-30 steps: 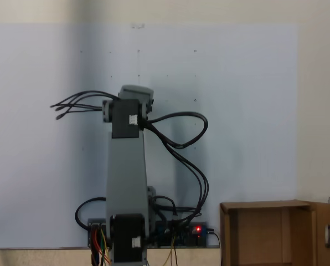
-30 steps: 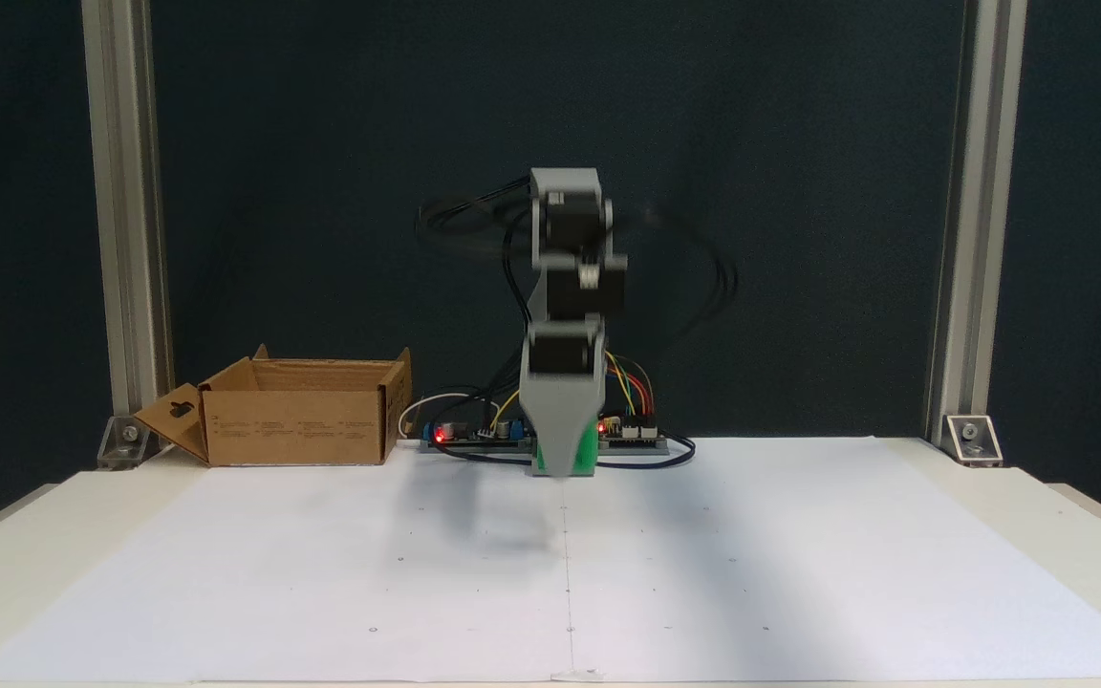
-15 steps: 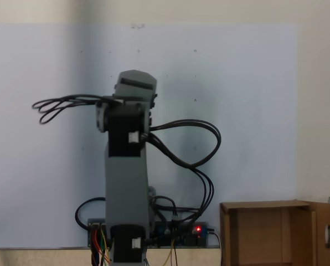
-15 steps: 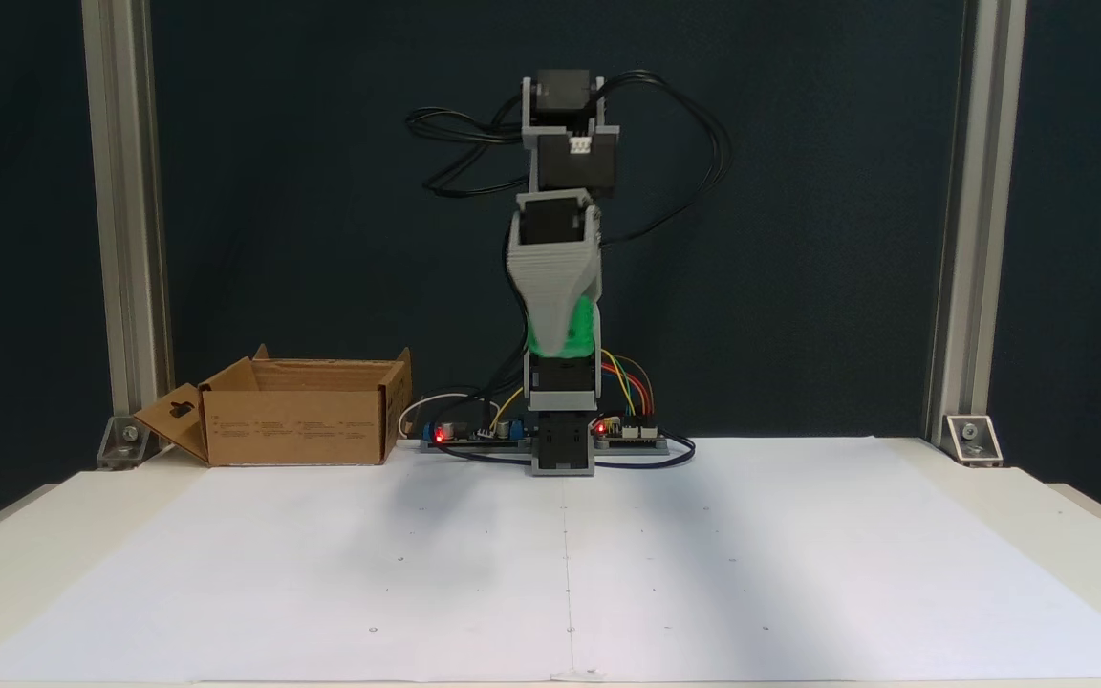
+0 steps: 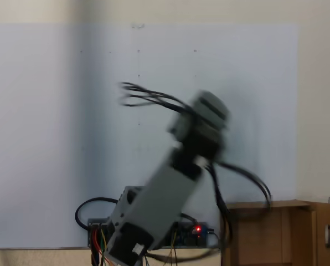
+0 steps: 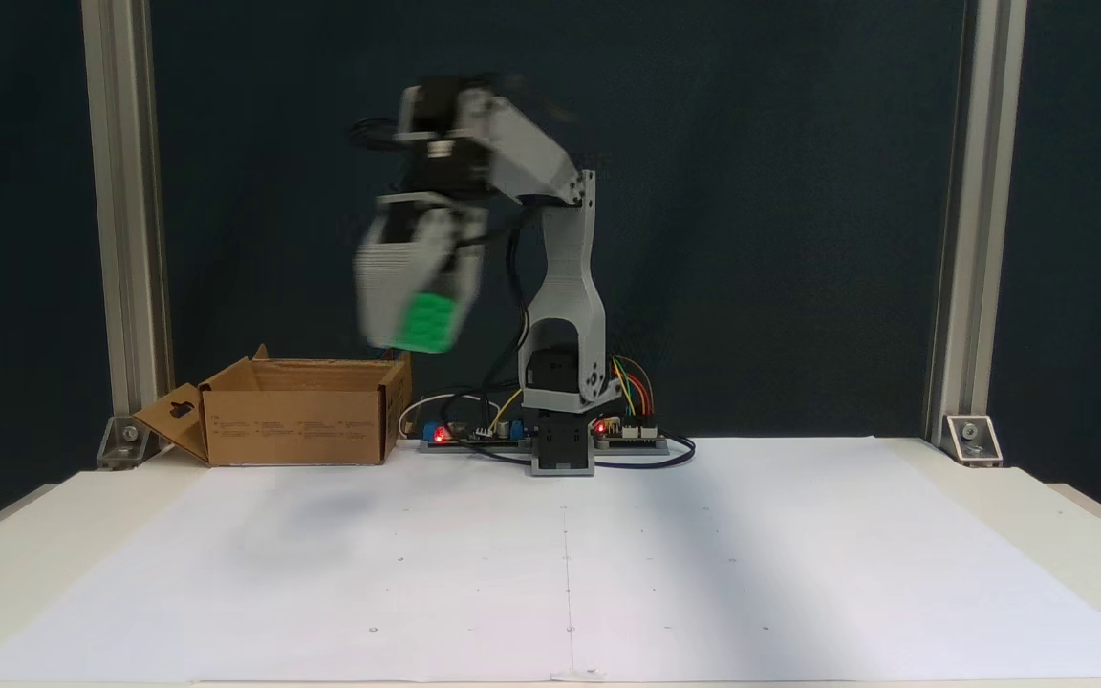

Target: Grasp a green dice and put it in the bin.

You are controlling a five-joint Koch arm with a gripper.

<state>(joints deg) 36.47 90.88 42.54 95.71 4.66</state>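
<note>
Carrying step, I judge: the jaws of the gripper [image 6: 417,330] clamp the green dice [image 6: 424,323] in the air, over the white table top, still short of the bin; next, move over the opening and release.

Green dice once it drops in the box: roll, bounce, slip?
Likely rigid: the dice keeps its cube shape in the pincer. Rounded corners suggest a short tumble. The box has upright walls that should contain it.

blurred: gripper [image 6: 417,334], green dice [image 6: 424,323] | cut off: bin [image 5: 298,233] by frame edge
</note>
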